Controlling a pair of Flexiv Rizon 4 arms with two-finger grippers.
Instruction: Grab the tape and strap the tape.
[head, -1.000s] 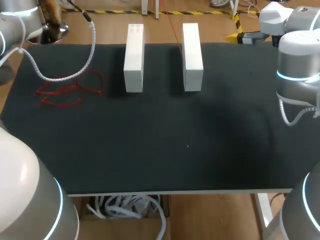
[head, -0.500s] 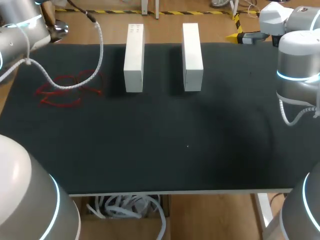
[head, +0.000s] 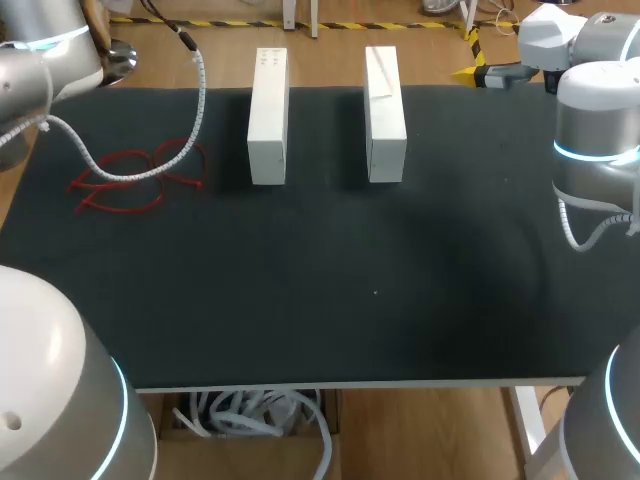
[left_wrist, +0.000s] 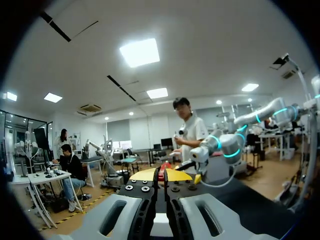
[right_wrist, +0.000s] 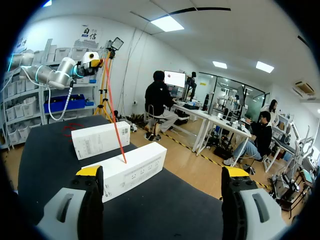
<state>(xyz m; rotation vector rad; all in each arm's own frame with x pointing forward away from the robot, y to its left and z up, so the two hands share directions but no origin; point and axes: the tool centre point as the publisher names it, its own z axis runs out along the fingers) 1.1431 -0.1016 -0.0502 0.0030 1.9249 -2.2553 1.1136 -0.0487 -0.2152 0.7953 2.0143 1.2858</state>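
1. The tape (head: 140, 182) is a thin red strand; it lies in loose, flat loops on the black counter (head: 350, 280), at the far left; the left hand holds a strand of it.
2. A white ribbed cable (head: 203, 100) from the left arm (head: 40, 50) sags down from the far edge; in the head view it crosses over the tape's loops; whether it touches them I cannot tell.
3. The left box (head: 268, 115) lies just right of the tape, apart from it; the right box (head: 384, 110) lies beside that one with a gap between; both are white and long, parallel, their long sides running near to far, at the far edge of the counter.
4. In the right wrist view a thin red line (right_wrist: 117, 120) slants down onto the top of the right box.
5. The left hand (left_wrist: 161, 175) is raised off the counter and points out into the room; its yellow tips are pressed together.
6. The right hand (right_wrist: 162, 172) is spread wide; it sits off the far right of the counter, looking left along it; the right box lies ahead of it, well clear of both fingers, with the left box and the tape beyond; the right arm (head: 595, 130) stands at the right edge.
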